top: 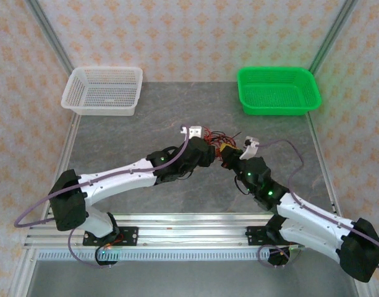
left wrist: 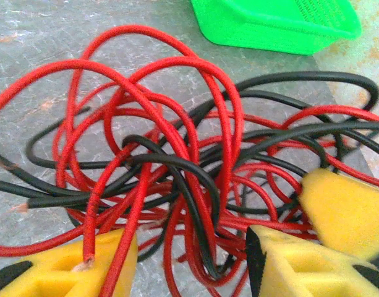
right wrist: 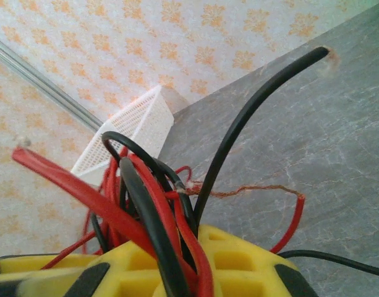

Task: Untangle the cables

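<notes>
- Two black-and-white robot arms (top: 127,173) meet over the middle of the grey marbled table (top: 133,130) in the top view. The left gripper (top: 206,151) and right gripper (top: 229,156) sit near each other at a small tangle of thin red and black cables (top: 217,139). From up here I cannot tell how wide either one stands.
- At the far edge stand a white perforated plastic basket (top: 102,91) on the left and a green plastic mesh basket (top: 277,90) on the right, both well apart from the tangle.
- In the left wrist view, the left gripper (left wrist: 189,266) is spread wide, its yellow fingers (left wrist: 59,272) at the bottom corners. The cables (left wrist: 177,154) hang looped above the table between and ahead of them. One red cable is draped across the left-hand finger, and nothing is pinched.
- A further yellow finger pushes into the loops from the right, and a corner of the green plastic mesh basket (left wrist: 276,25) lies beyond.
- In the right wrist view, the right gripper (right wrist: 177,272) is clamped on a bundle of the cables (right wrist: 152,204), which rises from between its yellow fingers (right wrist: 238,260). One black cable arcs up to a bare end, and one red cable ends in a frayed copper strand.
- The white perforated plastic basket (right wrist: 140,130) stands behind the bundle.
</notes>
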`<move>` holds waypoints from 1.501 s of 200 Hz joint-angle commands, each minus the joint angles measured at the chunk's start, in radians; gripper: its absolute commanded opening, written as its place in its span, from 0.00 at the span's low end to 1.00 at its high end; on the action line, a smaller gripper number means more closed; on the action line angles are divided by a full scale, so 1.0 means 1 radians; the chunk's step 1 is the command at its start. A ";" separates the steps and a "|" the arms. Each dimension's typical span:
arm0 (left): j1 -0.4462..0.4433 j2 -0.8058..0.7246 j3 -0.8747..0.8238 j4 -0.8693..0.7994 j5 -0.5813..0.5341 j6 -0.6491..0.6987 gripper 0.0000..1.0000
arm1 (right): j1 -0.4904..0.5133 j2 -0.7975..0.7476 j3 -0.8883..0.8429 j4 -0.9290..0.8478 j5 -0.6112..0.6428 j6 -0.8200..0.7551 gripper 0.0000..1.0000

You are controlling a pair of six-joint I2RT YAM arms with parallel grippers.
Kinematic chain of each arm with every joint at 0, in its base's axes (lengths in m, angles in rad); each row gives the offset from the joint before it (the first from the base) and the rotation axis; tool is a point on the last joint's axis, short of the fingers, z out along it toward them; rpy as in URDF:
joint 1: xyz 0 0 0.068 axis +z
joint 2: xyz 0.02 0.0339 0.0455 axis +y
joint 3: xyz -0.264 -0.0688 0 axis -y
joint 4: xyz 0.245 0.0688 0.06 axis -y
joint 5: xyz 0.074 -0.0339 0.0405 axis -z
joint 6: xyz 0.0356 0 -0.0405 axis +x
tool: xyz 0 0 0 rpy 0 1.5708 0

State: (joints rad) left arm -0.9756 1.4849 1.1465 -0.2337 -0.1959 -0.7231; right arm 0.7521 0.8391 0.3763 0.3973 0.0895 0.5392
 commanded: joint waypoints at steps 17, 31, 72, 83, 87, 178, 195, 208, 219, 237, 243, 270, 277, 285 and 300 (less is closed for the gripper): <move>0.048 0.020 -0.008 0.073 -0.025 0.040 0.45 | 0.007 -0.036 0.038 0.026 -0.047 0.025 0.00; 0.060 0.030 -0.007 0.093 -0.018 0.052 0.45 | 0.009 -0.039 0.038 0.027 -0.061 0.033 0.00; 0.093 0.063 -0.017 0.145 0.027 0.067 0.42 | 0.009 -0.058 0.042 0.038 -0.085 0.056 0.00; 0.100 0.067 -0.030 0.165 0.046 0.067 0.39 | 0.009 -0.065 0.045 0.037 -0.082 0.062 0.00; 0.103 0.069 -0.036 0.174 0.051 0.066 0.36 | 0.009 -0.068 0.048 0.037 -0.080 0.063 0.00; 0.227 -0.027 -0.296 0.298 0.027 -0.012 0.00 | 0.010 -0.068 -0.021 0.035 0.038 0.225 0.00; 0.247 -0.057 -0.362 0.329 0.003 -0.035 0.00 | 0.010 -0.035 -0.047 0.028 0.075 0.302 0.00; 0.264 -0.076 -0.417 0.366 -0.009 -0.050 0.00 | 0.010 0.008 -0.066 0.025 0.091 0.364 0.00; 0.274 -0.088 -0.465 0.402 -0.018 -0.057 0.00 | 0.012 0.057 -0.083 0.029 0.094 0.413 0.00; 0.286 -0.092 -0.533 0.458 -0.033 -0.061 0.00 | 0.020 0.146 -0.101 0.043 0.095 0.471 0.00; 0.289 -0.091 -0.550 0.471 -0.035 -0.061 0.00 | 0.024 0.173 -0.103 0.044 0.094 0.486 0.00; 0.299 -0.070 -0.606 0.503 -0.046 -0.054 0.00 | 0.030 0.275 -0.084 0.006 0.083 0.507 0.00; 0.302 -0.065 -0.617 0.509 -0.046 -0.050 0.00 | 0.030 0.293 -0.073 -0.017 0.081 0.500 0.00; 0.304 -0.062 -0.630 0.516 -0.046 -0.043 0.00 | 0.030 0.313 -0.055 -0.048 0.078 0.485 0.00; 0.307 -0.058 -0.649 0.522 -0.042 -0.033 0.00 | 0.029 0.336 -0.017 -0.116 0.078 0.441 0.02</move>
State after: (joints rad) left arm -0.7002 1.4097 0.5335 0.2565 -0.1421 -0.7620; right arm 0.7830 1.1538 0.3008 0.3851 0.1089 1.0023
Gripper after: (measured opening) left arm 0.043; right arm 0.080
